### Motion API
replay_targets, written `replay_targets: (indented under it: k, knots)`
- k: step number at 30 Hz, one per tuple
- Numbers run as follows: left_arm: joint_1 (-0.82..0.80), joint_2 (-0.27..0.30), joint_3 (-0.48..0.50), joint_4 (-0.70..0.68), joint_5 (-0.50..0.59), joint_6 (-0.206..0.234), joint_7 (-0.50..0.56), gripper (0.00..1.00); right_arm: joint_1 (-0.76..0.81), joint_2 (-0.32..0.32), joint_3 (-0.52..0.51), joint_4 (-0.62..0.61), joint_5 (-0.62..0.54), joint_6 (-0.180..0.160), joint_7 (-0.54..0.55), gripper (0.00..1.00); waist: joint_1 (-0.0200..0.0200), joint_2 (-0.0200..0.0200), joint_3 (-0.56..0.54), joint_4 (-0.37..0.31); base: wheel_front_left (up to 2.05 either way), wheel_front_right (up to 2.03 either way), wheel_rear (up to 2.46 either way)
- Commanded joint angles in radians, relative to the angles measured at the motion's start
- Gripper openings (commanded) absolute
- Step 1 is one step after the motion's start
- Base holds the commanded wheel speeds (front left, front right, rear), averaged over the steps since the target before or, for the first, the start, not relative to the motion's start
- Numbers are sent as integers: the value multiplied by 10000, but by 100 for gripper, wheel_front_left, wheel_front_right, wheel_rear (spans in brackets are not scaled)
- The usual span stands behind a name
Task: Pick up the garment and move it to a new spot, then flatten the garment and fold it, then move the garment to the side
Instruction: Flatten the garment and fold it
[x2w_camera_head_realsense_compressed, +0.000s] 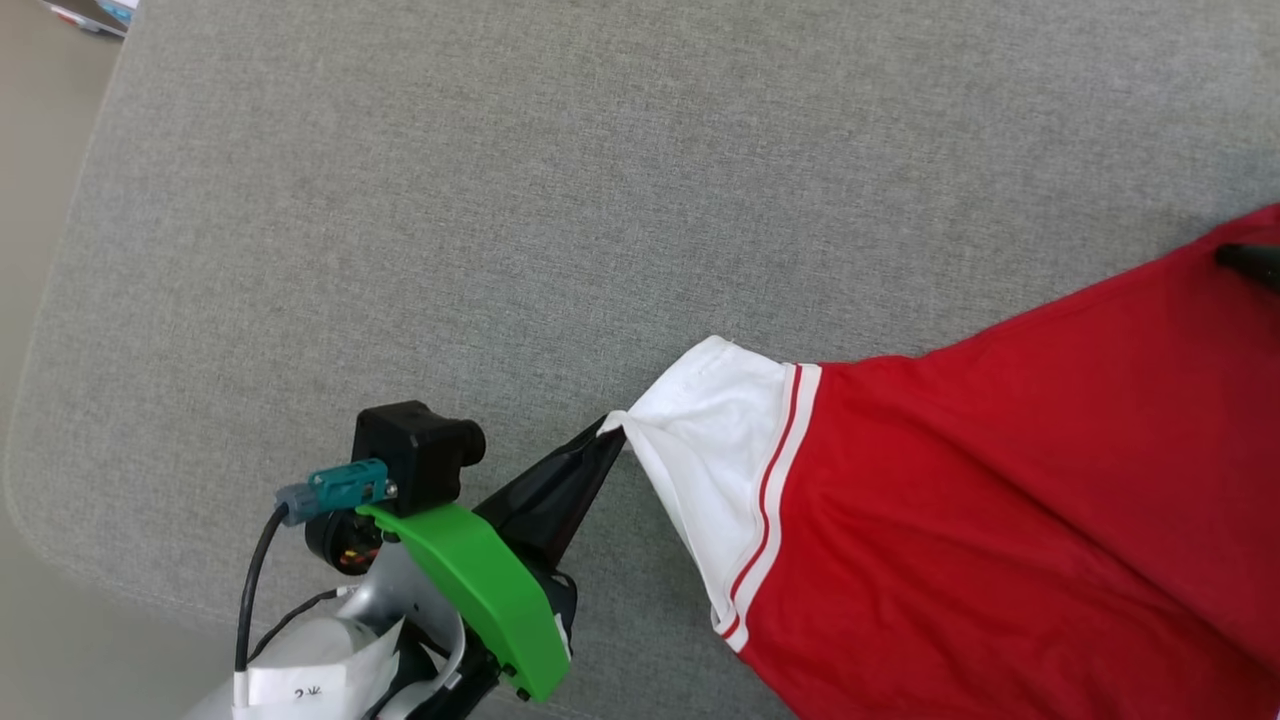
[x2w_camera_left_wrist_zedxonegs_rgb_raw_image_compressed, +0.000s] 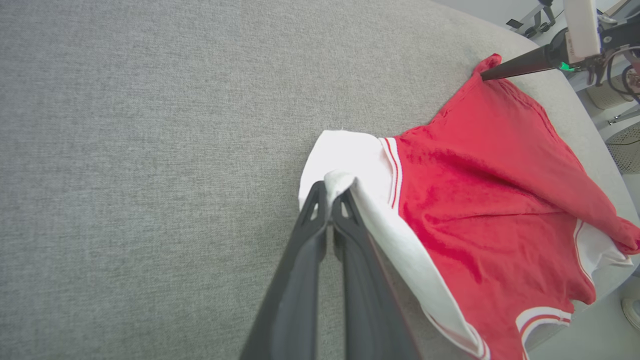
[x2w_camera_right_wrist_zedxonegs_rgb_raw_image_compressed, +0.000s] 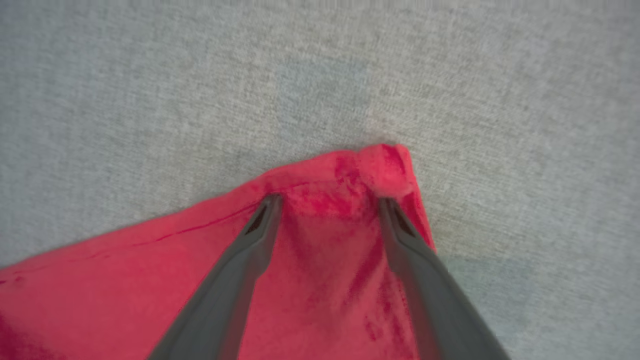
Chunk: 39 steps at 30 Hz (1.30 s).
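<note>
Red garment (x2w_camera_head_realsense_compressed: 1000, 520): our left pincer (x2w_camera_left_wrist_zedxonegs_rgb_raw_image_compressed: 329, 197) clamps the white sleeve (x2w_camera_head_realsense_compressed: 715, 415), right pincer (x2w_camera_right_wrist_zedxonegs_rgb_raw_image_compressed: 330, 201) gapes over the corner (x2w_camera_right_wrist_zedxonegs_rgb_raw_image_compressed: 385, 167); we should grip, then stretch.

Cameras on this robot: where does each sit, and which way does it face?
Head view: on the head, looking down at the grey cushion; left gripper pinching the red jersey.
Left wrist view: on the left wrist, along its shut fingers at the white sleeve.
Right wrist view: along the open right gripper over a red corner.
Shared: head and left wrist both show the pinched sleeve.
</note>
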<state>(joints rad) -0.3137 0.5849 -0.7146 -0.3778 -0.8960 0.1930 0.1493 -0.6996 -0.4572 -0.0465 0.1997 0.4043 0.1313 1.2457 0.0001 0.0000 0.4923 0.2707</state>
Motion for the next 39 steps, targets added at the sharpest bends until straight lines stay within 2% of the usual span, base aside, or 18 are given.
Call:
replay_targets:
  k: [1,4,5,6,17,28,35,39]
  knots:
    - [-188,-68,-5,37,154,-55,-67,0,190,63,181,354,-44,-6,-53,100,-1,0,27,24,0,0,0]
    - [-209,-78,-18,83,157,-69,-71,0,408,24,473,579,105,-6,39,100,-1,0,18,19,0,0,0]
    - [-215,-85,-23,92,154,-73,-71,0,452,3,528,618,151,-6,35,41,-1,0,12,17,0,0,0]
    - [-225,-95,-30,105,150,-80,-71,0,484,-23,577,651,202,-6,-16,0,-1,0,2,17,0,0,0]
    - [-183,-93,-4,324,86,-91,-151,0,308,-46,532,968,741,-6,-1805,0,-1,0,-552,-106,0,0,0]
    - [-165,97,354,380,-87,20,-272,0,325,-124,290,1025,1574,-6,-3789,0,-1,0,-2008,-814,0,0,0]
    - [-344,452,858,125,-81,225,-340,0,558,-226,61,421,1971,-6,-4247,0,-1,0,-2831,-1314,0,0,0]
    - [-735,592,1313,-385,-204,309,-317,0,669,-393,-63,-469,2249,-6,-4198,0,-1,0,-3204,-1671,0,0,0]
